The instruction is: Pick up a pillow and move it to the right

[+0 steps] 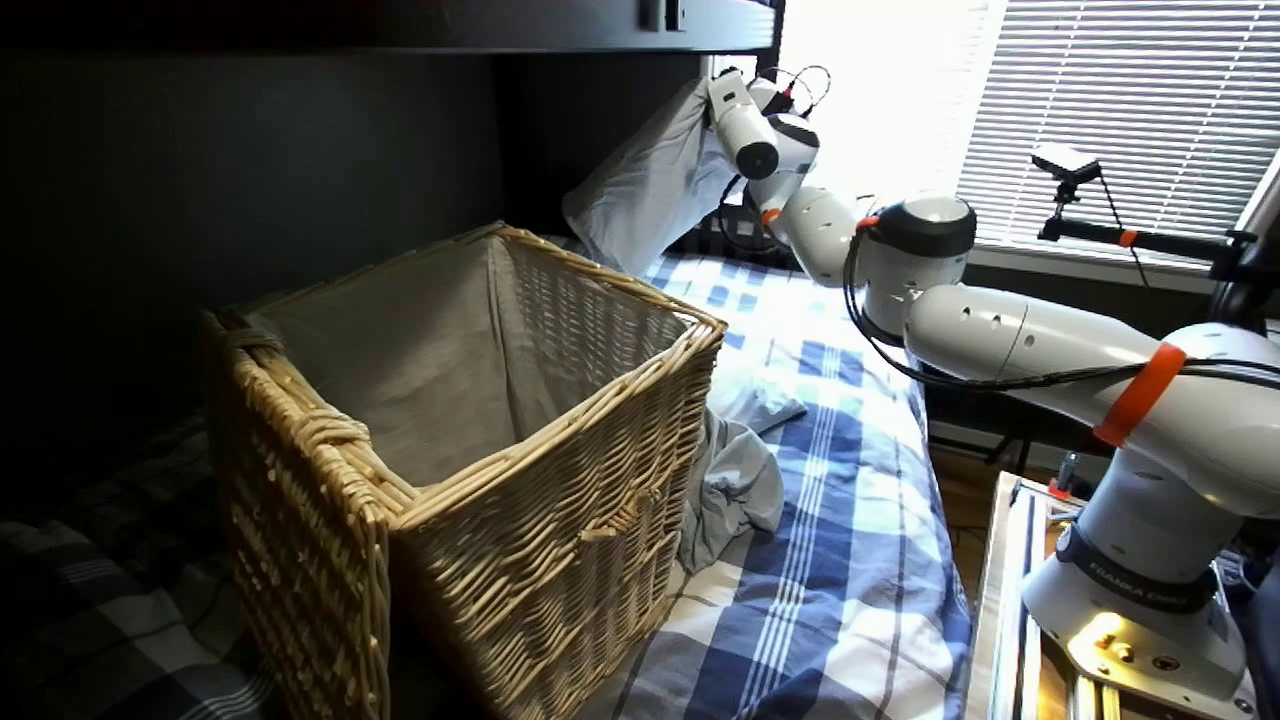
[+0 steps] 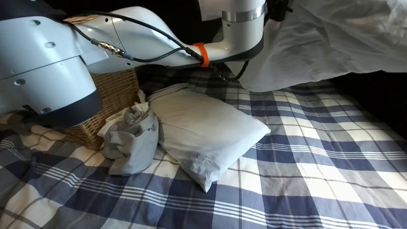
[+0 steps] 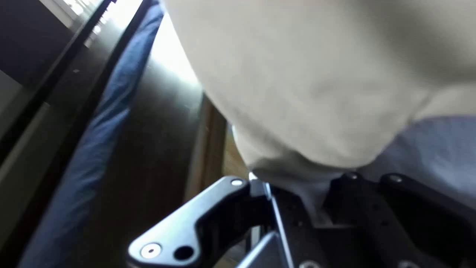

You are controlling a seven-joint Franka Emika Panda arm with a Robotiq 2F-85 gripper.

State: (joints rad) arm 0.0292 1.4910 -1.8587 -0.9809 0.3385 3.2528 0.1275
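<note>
In an exterior view, the grey-white pillow (image 1: 645, 185) hangs slanted from the white arm (image 1: 822, 235), beyond the wicker basket (image 1: 565, 545). In an exterior view, it looks broad, soft and lightly creased, held above the plaid bedding (image 2: 318, 181) near a second pillow (image 2: 208, 127) lying flat. In the wrist view, its cream-tinted fabric bulges smoothly, then narrows where the end effector (image 3: 301, 190) clamps it.

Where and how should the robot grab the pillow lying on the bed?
Once it releases the raised pillow, probably by the tapered corner pointing away from the crumpled cloth, coming from above: this pillow lies nearly flat, with that corner thinner than its middle.
</note>
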